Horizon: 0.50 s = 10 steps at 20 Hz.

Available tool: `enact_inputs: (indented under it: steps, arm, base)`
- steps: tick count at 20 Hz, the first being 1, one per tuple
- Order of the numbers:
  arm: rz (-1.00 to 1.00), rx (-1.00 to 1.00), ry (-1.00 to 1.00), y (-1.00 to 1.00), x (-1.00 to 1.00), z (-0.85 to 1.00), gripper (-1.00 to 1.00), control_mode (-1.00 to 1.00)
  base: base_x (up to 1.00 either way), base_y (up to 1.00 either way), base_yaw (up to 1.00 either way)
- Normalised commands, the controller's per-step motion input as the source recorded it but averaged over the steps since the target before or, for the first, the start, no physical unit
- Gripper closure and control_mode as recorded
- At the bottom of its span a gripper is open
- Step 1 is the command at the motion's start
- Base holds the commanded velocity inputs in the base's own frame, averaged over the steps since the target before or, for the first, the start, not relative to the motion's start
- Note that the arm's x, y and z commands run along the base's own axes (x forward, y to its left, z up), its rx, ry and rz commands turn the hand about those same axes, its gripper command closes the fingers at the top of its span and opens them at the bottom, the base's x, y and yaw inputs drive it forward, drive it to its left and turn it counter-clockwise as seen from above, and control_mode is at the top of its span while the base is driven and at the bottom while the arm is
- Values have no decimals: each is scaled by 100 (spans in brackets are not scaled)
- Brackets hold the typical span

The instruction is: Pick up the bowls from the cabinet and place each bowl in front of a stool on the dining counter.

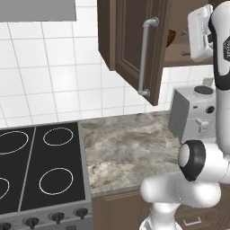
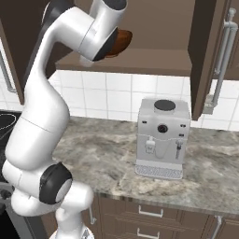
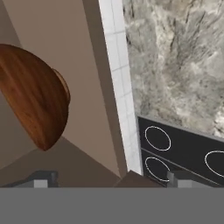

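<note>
The cabinet stands with its plank door (image 1: pixel 130 40) swung open, the silver bar handle (image 1: pixel 143 56) facing me. On its shelf (image 2: pixel 149 60) rests a glossy reddish-brown wooden bowl (image 2: pixel 120 41), of which a sliver (image 1: pixel 171 38) shows past the door edge. My gripper (image 1: pixel 184 42) is raised to shelf height with its jaws open and nothing between them. In the hand view the bowl (image 3: pixel 35 100) lies ahead and left of the left fingertip (image 3: pixel 41 179), apart from it. The gripper (image 3: pixel 109 179) spans the shelf edge. The stool and the dining counter are out of view.
A grey coffee machine (image 2: pixel 161 135) stands on the marbled worktop (image 1: pixel 130 148) under the cabinet. A black stove (image 1: pixel 36 166) lies to the left beneath a hood (image 1: pixel 36 9). Another open cabinet door (image 2: pixel 205 56) hangs at the right, above drawers (image 2: pixel 149 212).
</note>
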Motion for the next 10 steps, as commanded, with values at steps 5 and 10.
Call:
enact_inputs:
  steps: [5,10]
  arm:
    - [5,0,2,0,87,0,-100,-100]
    - [2,0,1,-2,78,-4,-100,-100]
  base:
    - [0,0,0]
    - [0,0,0]
